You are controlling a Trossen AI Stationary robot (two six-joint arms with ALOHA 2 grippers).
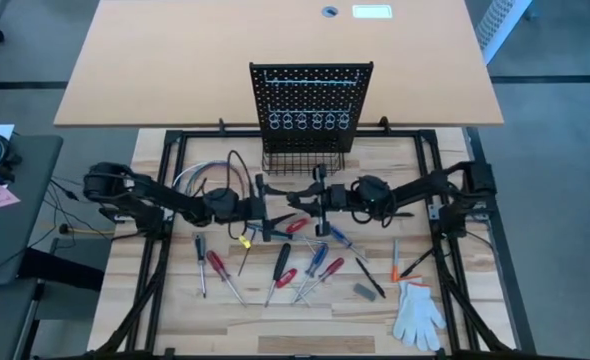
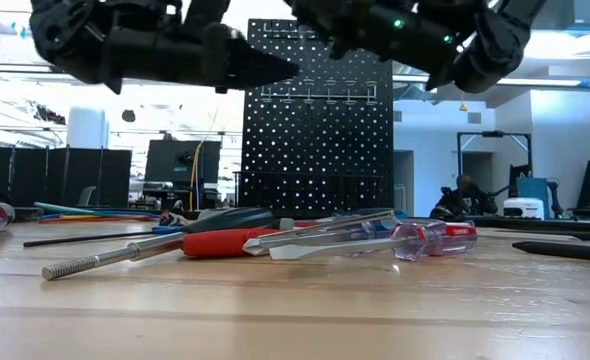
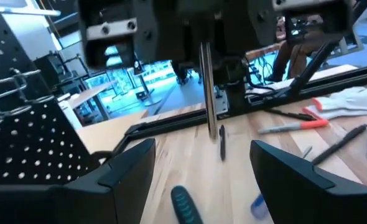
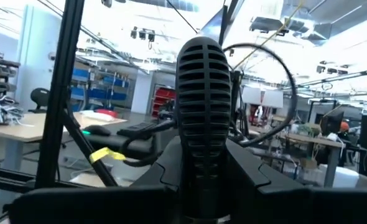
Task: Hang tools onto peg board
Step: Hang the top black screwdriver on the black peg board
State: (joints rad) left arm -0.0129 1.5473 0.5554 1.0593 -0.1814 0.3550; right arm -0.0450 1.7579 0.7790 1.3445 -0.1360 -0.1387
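Observation:
The peg board (image 1: pixel 310 100) stands upright at the table's far middle, with a wire basket (image 1: pixel 305 162) at its foot; it also shows in the low view (image 2: pixel 320 120). Several screwdrivers (image 1: pixel 280 265) lie loose on the wood in front of it. Both arms meet above the table's middle. My right gripper (image 1: pixel 321 197) is shut on a black-handled screwdriver (image 4: pixel 202 93). My left gripper (image 3: pixel 202 168) faces it, open and with nothing between its fingers. From the left wrist, the held tool's metal shaft (image 3: pixel 206 87) hangs straight down. My right gripper pinches the black ribbed handle's lower part (image 4: pixel 202 158) between its two fingers (image 4: pixel 258 177). The fingers come in nearly level from the table's right side and lie across the tool. The screwdriver stands upright, its domed handle end up and its shaft hanging below.
A white glove (image 1: pixel 417 312) lies near the front right, with a loose marker (image 1: pixel 396 258) beside it. A loop of coloured wires (image 1: pixel 200 180) sits behind the left arm. Black frame rails (image 1: pixel 165 200) run along both table sides.

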